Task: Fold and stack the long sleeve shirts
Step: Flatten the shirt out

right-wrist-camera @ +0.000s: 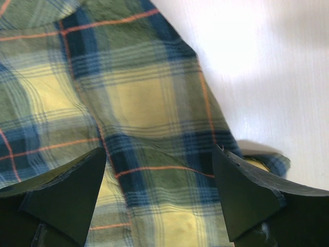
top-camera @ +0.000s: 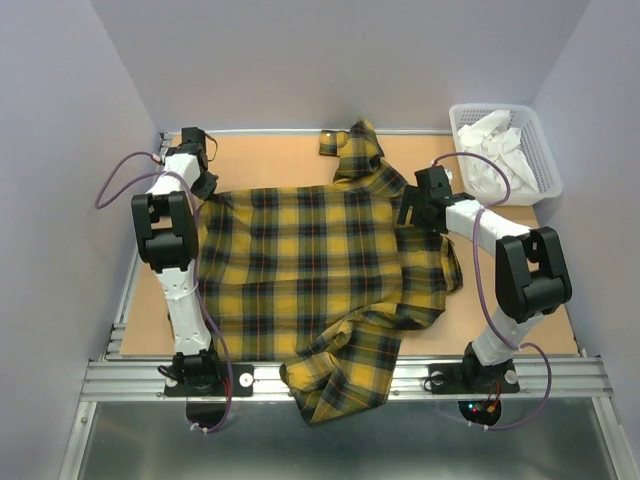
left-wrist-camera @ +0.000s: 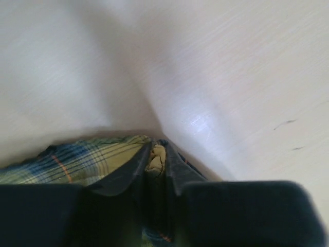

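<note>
Though the yellow-and-dark plaid shirt (top-camera: 320,260) lies spread across the table (top-camera: 260,160), no fold shows, so I judge nearly everything is left to do. One sleeve hangs over the near edge. The left gripper (left-wrist-camera: 157,150) is clenched on the shirt's edge, and the right gripper (right-wrist-camera: 159,154) hangs released just above the cloth.

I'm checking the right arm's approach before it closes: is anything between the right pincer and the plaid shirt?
Nothing visible. The right pincer stands open directly over the plaid shirt, and only plaid cloth shows beneath it. The white basket sits apart, at the far right corner of the table.
</note>
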You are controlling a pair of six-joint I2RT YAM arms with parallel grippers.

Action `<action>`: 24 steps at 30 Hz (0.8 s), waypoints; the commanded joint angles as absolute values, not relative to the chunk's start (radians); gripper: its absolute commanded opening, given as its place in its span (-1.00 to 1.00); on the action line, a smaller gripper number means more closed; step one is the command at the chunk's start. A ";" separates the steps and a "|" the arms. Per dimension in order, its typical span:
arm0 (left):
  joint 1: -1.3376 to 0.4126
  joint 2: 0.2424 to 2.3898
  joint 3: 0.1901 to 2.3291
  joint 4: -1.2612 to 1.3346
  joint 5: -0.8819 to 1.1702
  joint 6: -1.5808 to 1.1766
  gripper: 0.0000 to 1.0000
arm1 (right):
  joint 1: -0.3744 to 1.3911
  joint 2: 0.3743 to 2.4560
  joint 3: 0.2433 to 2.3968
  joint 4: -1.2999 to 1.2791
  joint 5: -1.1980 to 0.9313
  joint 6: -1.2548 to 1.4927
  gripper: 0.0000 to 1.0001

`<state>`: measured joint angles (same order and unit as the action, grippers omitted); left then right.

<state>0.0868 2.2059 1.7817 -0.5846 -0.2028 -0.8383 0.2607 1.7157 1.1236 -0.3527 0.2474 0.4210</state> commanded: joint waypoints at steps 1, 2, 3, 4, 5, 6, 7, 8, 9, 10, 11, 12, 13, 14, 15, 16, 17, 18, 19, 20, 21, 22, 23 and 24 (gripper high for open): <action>0.063 2.146 1.900 -0.673 -0.365 -0.813 -0.67 | 0.255 1.661 1.100 -0.330 0.270 0.407 0.77; 0.051 2.132 1.931 -0.681 -0.405 -0.804 -0.71 | 0.255 1.660 1.100 -0.330 0.273 0.407 0.77; 0.037 2.102 1.942 -0.698 -0.498 -0.787 -0.71 | 0.256 1.660 1.100 -0.328 0.276 0.407 0.77; 0.005 2.085 1.954 -0.701 -0.546 -0.778 -0.71 | 0.255 1.658 1.100 -0.328 0.279 0.407 0.77; 0.003 2.071 1.954 -0.704 -0.593 -0.760 -0.68 | 0.255 1.658 1.101 -0.328 0.282 0.408 0.77; -0.036 2.057 1.951 -0.706 -0.639 -0.753 -0.65 | 0.255 1.660 1.100 -0.328 0.284 0.410 0.77; -0.055 2.036 1.945 -0.704 -0.731 -0.746 -0.60 | 0.253 1.663 1.100 -0.328 0.284 0.410 0.77; -0.073 2.026 1.928 -0.704 -0.771 -0.741 -0.53 | 0.255 1.663 1.100 -0.328 0.285 0.411 0.77; -0.077 2.023 1.921 -0.703 -0.802 -0.738 -0.42 | 0.255 1.663 1.101 -0.327 0.282 0.414 0.77; -0.074 2.028 1.919 -0.706 -0.839 -0.729 -0.15 | 0.255 1.666 1.101 -0.327 0.284 0.416 0.78; -0.069 2.034 1.924 -0.712 -0.848 -0.727 -0.01 | 0.255 1.666 1.101 -0.328 0.281 0.417 0.78; -0.052 2.043 1.936 -0.725 -0.853 -0.727 0.20 | 0.253 1.666 1.103 -0.327 0.275 0.420 0.78; -0.042 2.061 1.950 -0.761 -0.856 -0.736 0.30 | 0.253 1.666 1.104 -0.327 0.273 0.423 0.78; -0.029 2.068 1.971 -0.775 -0.853 -0.739 0.42 | 0.255 1.664 1.108 -0.327 0.272 0.425 0.78; -0.009 2.068 1.976 -0.784 -0.835 -0.739 0.58 | 0.255 1.660 1.111 -0.327 0.272 0.425 0.78; 0.020 2.060 1.977 -0.787 -0.819 -0.739 0.67 | 0.253 1.657 1.114 -0.327 0.270 0.425 0.78; 0.032 2.051 1.967 -0.787 -0.802 -0.741 0.71 | 0.255 1.654 1.121 -0.327 0.270 0.422 0.78; 0.047 2.019 1.953 -0.767 -0.770 -0.739 0.75 | 0.255 1.649 1.127 -0.325 0.262 0.420 0.78; 0.049 1.997 1.933 -0.749 -0.755 -0.730 0.82 | 0.255 1.649 1.134 -0.325 0.258 0.419 0.77; 0.049 1.974 1.884 -0.732 -0.740 -0.718 0.85 | 0.255 1.649 1.141 -0.325 0.249 0.417 0.77; 0.049 1.950 1.856 -0.715 -0.718 -0.700 0.88 | 0.255 1.651 1.160 -0.325 0.226 0.416 0.76; 0.048 1.901 1.826 -0.683 -0.656 -0.690 0.88 | 0.255 1.655 1.169 -0.324 0.212 0.416 0.75; 0.049 1.876 1.756 -0.666 -0.625 -0.683 0.89 | 0.255 1.660 1.181 -0.324 0.195 0.414 0.73; 0.049 1.852 1.715 -0.648 -0.592 -0.667 0.88 | 0.255 1.666 1.201 -0.322 0.167 0.411 0.68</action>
